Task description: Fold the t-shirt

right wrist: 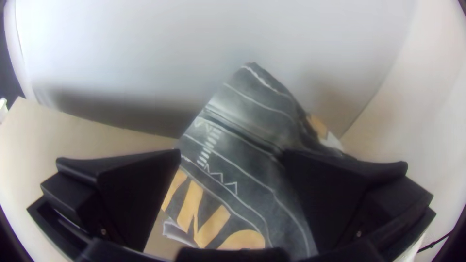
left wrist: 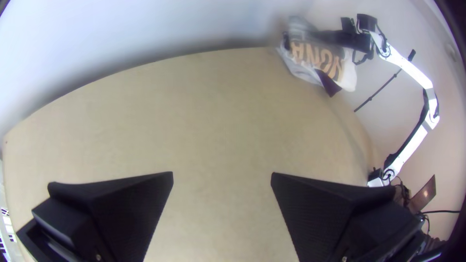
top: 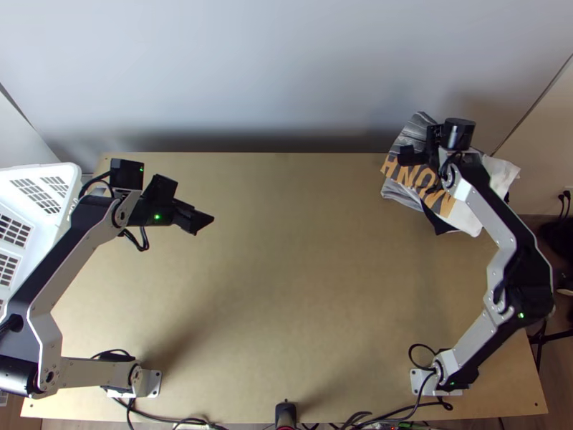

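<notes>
A bunched t-shirt (top: 411, 174), grey, white and dark with orange lettering, lies at the table's back right corner, partly over the edge. Above it is my right gripper (top: 422, 155). In the right wrist view, the grey patterned cloth (right wrist: 233, 140) shows between and beyond the parted fingers of my right gripper (right wrist: 233, 155). My left gripper (top: 203, 219) stands over the left part of the table, far from the cloth. In the left wrist view, my left gripper (left wrist: 222, 177) is open with bare table between its fingers, and the shirt (left wrist: 306, 58) lies far off.
A white slatted basket (top: 54, 172) stands at the table's left edge. Bare wooden table (top: 301, 272) stretches between the arms. A pale wall (top: 272, 72) rises behind the back edge. Cables (top: 387, 416) run along the near edge.
</notes>
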Robot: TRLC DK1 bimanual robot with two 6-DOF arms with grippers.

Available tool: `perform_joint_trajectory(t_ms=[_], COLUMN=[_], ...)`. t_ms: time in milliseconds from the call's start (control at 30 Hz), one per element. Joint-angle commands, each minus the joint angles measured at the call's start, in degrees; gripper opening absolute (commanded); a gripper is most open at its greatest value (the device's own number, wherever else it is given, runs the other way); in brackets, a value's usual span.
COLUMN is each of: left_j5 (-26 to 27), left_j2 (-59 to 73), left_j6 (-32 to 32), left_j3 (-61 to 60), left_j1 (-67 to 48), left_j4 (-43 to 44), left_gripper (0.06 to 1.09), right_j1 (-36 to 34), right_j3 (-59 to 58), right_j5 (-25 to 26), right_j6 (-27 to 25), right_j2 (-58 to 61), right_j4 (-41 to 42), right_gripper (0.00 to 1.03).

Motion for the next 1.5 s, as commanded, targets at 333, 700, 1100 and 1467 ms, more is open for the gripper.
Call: perform_joint_trajectory(t_ms=[333,700,1100,1467], left_j5=[0.06,-0.03,-0.03,-0.03], left_j2=[-1.48,-2.62,-1.74,-2.71], left_j6=[2.56,2.47,2.47,2.47], left_j3=[-3.04,-4.71,-4.54,-4.8], left_j1=[3.23,0.51,0.33,0.77], left_j4=[-2.19,-2.28,-1.84,-1.93], left_gripper=[1.04,1.04,1.04,1.04], right_j1=[-0.73,-3.63,-5.91,-3.1], right_j3=[-2.71,-13.96,-4.2,9.42], right_j5=[-2.44,1.51,2.04,2.39], right_j6=[10.54,2.63,2.36,2.63], right_j2=[6.75,8.95,-2.57,-1.43], right_j4=[-1.8,15.51,12.35,8.21], right_gripper=[0.98,0.98,0.98,0.98])
